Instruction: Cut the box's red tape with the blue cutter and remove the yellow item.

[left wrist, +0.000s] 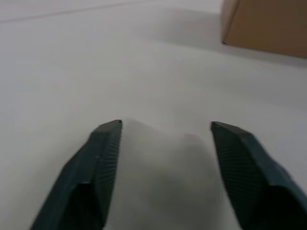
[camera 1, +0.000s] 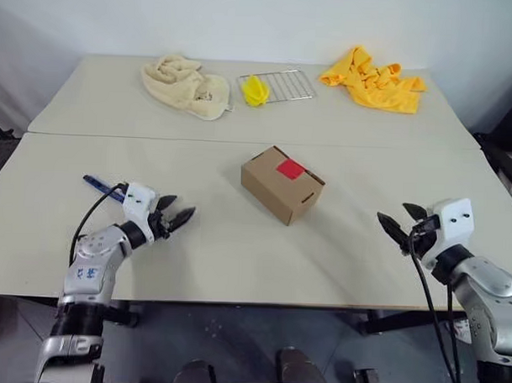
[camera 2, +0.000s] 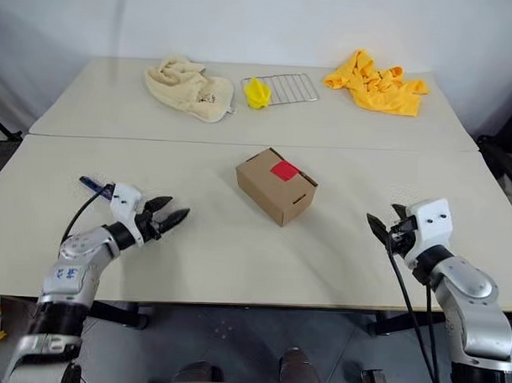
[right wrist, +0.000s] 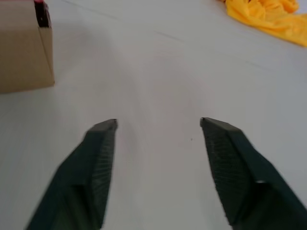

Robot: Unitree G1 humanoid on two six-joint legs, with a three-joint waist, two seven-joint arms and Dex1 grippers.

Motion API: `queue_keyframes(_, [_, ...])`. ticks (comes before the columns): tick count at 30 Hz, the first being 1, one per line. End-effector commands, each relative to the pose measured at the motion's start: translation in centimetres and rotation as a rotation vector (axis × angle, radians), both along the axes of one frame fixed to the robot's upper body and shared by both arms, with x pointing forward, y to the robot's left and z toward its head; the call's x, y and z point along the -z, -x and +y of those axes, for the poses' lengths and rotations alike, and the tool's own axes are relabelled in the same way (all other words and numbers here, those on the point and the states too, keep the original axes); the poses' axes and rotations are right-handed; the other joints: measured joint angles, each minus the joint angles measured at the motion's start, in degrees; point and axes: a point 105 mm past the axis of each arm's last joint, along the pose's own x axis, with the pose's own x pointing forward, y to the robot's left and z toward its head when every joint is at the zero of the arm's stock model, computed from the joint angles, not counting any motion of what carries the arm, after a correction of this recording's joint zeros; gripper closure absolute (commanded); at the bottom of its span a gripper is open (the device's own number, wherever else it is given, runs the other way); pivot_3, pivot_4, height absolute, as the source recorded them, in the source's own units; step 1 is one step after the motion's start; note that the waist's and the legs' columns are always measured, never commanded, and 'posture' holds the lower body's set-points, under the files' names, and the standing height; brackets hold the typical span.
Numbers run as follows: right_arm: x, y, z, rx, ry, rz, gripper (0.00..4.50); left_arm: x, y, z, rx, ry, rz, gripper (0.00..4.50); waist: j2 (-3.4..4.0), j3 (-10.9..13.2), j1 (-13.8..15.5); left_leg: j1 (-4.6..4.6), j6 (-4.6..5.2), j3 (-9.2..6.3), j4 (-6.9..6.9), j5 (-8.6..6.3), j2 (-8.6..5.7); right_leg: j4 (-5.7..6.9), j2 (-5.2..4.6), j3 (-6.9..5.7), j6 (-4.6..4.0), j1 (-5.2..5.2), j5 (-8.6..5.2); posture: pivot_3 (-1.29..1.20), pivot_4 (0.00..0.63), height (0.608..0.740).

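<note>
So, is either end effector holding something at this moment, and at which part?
Nothing is held: the left end effector and the right end effector are both open and empty above the table.

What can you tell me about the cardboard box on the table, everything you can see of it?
The box is a small brown cardboard carton, closed, with a red patch of tape on its lid and a slot cut in the side that faces the right gripper. It stands flat near the middle of the near table, turned at an angle to the table's edge. Nothing touches it but the tabletop; both grippers are well clear of it.
</note>
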Motion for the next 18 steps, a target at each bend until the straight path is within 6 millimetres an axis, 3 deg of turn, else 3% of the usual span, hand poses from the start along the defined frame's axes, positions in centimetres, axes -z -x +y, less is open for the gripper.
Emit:
queue_keyframes(1, [-0.9,0.1,1.1,-0.001,-0.003,-0.032,2.97,-0.1,-1.9,-0.1,-0.017,-0.021,-0.029,2.72,0.00,0.00,0.05,-0.01,0.00,0.00,0.04,0.00,-0.01,0.01,0.00,0.00,0.01,0.01,0.01,0.00,0.150,0.740])
queue_keyframes(5, [-0.6,-0.1,2.4,0.005,-0.021,-0.018,4.35,-1.0,-4.6,-1.2,-0.043,-0.022,-0.067,3.98,-0.01,0.00,0.12,-0.07,0.00,0.00,0.09,0.00,-0.02,0.02,0.00,-0.01,0.02,-0.03,0.01,0.00,0.150,0.740])
queue_keyframes(7, [-0.5,-0.3,2.7,0.023,-0.029,-0.012,4.50,-1.1,-5.3,-2.1,-0.026,-0.015,-0.069,4.44,-0.01,0.01,0.11,-0.13,0.01,0.00,0.13,0.00,-0.02,0.03,0.00,-0.02,0.03,-0.09,0.02,0.00,0.150,0.740])
queue_keyframes(11, [0.1,-0.8,3.4,0.047,-0.053,0.013,4.50,-1.4,-6.4,-4.6,0.018,-0.033,-0.074,4.44,-0.01,0.01,0.13,-0.20,0.02,0.02,0.11,-0.01,0.00,0.02,-0.05,-0.31,0.04,-0.17,0.02,0.00,0.150,0.740])
queue_keyframes(18, [1.2,-2.5,5.8,0.046,-0.102,0.088,4.50,-3.5,-7.7,-9.1,0.084,-0.027,-0.104,4.44,-0.01,0.01,0.15,-0.47,0.02,0.00,0.22,-0.01,0.00,0.14,-0.08,-0.42,0.05,-0.44,0.03,0.00,0.150,0.740])
